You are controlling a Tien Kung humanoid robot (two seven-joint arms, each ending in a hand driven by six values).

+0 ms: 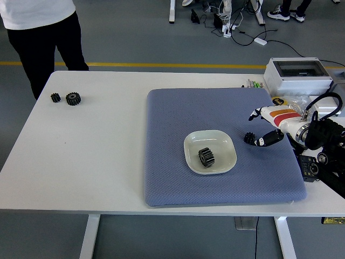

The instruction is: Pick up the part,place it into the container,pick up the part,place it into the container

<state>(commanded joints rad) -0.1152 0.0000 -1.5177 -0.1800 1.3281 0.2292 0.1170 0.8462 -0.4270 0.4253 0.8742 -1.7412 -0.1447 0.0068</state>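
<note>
One black gear [206,156] lies in the white dish [226,143], near centre of the blue mat [172,124]. A second, smaller black gear [249,138] sits on the mat just right of the dish, apart from its rim. Right hand [269,127] hovers at the mat's right edge; fingers [268,139] loosely spread, gripping nothing; thumb tip close beside the small gear, contact not clear. Two more gears [67,98] rest at the far left of the white table [81,156], well apart from the mat. Person [38,21] stands at the far left corner, hands not seen. Grey box [299,75] at far right.
</note>
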